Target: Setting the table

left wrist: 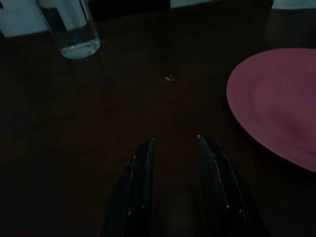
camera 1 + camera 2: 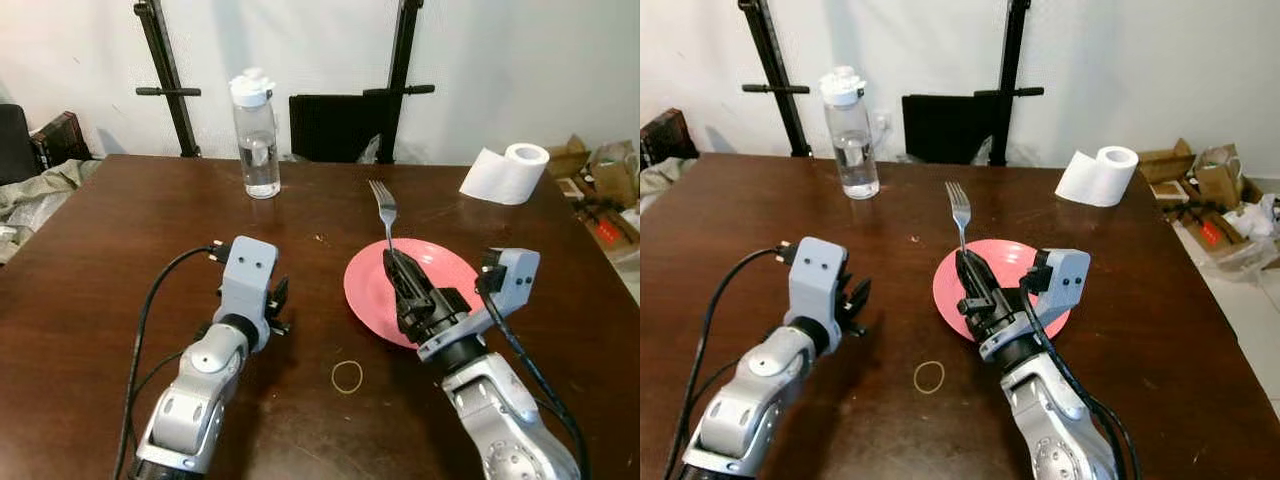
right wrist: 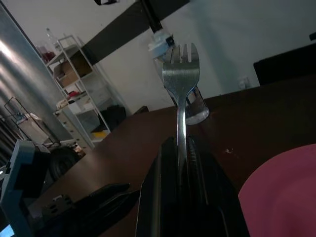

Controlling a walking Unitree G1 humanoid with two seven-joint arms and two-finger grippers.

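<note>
The right gripper (image 2: pixel 392 262) hangs over the pink plate (image 2: pixel 440 262), its jaws clamped on the handle of a fork (image 2: pixel 384 208) that stands tines-up and leans away from the robot; the step in hand looks like laying that fork beside the plate. To do it well, I would judge the arm should carry the fork clear of the rim, tip it flat and let go only once it lies along the wood just beside the plate, not on it. The left gripper (image 1: pixel 175 148) rests low over the bare wood to the left of the plate, jaws apart and holding nothing. The dark brown surface (image 2: pixel 120 230) also bears a clear water bottle (image 2: pixel 256 135) at its far side, a paper roll (image 2: pixel 508 172) at the far right corner, and a rubber band (image 2: pixel 347 376) near the robot. Behind are a white wall, black stand legs and a dark chair back (image 2: pixel 335 126); cardboard clutter (image 2: pixel 600 175) lies on the floor to the right.
</note>
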